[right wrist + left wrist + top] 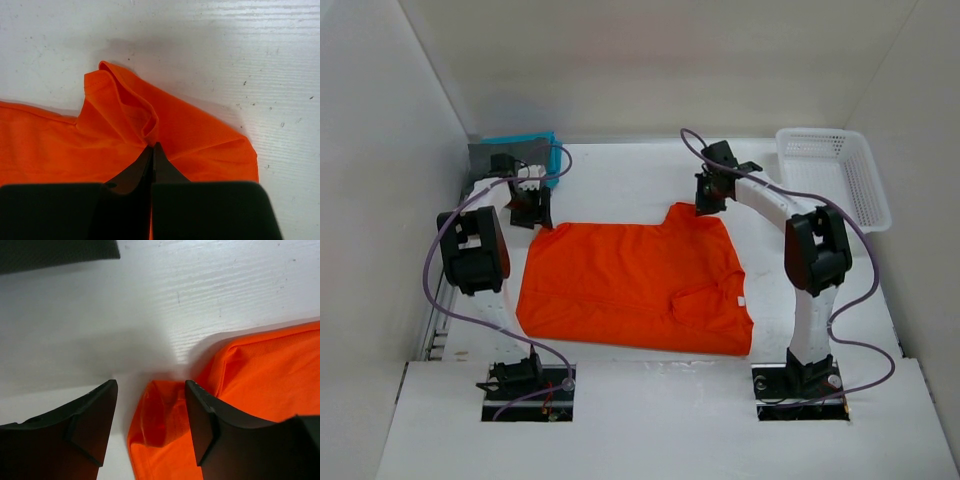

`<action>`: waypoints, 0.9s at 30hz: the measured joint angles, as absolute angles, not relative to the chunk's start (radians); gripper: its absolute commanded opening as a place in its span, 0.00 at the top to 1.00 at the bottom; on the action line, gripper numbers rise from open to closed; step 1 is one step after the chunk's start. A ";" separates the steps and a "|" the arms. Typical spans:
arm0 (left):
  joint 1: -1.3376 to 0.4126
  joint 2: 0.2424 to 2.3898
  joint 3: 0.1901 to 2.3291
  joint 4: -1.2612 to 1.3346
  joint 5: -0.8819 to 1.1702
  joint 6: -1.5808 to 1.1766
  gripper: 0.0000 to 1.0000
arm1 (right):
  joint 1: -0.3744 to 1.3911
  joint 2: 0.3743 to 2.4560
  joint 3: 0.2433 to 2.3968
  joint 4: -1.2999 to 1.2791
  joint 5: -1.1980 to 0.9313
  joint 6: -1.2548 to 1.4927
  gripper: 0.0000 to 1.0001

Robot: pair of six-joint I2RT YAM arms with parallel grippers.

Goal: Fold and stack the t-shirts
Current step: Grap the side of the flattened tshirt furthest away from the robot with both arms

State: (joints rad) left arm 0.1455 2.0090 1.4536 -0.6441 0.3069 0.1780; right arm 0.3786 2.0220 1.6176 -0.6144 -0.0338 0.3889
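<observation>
The orange shirt [630, 285] covered the middle of the table [620, 175]. Bare board lay along the far edge between the two grippers, and there was a strip on the right toward the basket [835, 175] and a narrow band at the near side before the arm bases [525, 380]. The far-left corner was crowded. The folded grey shirt [490, 155] and teal shirt [525, 138] lay there just behind the left gripper [532, 208], with only a slim gap of bare table between. That gripper's jaws stood apart around the orange corner. The right gripper [710, 195] pinched the far hem, and the right arm [815, 250] hung over the right-hand strip.
</observation>
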 measured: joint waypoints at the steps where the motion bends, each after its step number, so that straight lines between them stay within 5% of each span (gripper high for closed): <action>1: 0.150 2.003 1.451 -0.649 0.307 0.178 0.46 | 0.380 2.022 1.612 -0.611 -0.034 0.390 1.00; 9: 0.151 1.996 1.419 -0.677 0.313 0.176 0.68 | 0.383 2.019 1.586 -0.593 -0.034 0.401 1.00; 15: 0.138 1.996 1.419 -0.711 0.332 0.176 0.96 | 0.383 2.004 1.586 -0.591 -0.034 0.404 1.00; 27: 0.143 1.719 1.259 -0.685 0.348 0.327 0.99 | 0.422 1.731 1.316 -0.562 -0.025 0.427 1.00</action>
State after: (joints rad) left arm 0.1432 1.7187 1.2594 -0.6849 0.3481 0.3267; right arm 0.4217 1.7309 1.3163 -0.5617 -0.0254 0.4274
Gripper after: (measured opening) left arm 0.025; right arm 0.006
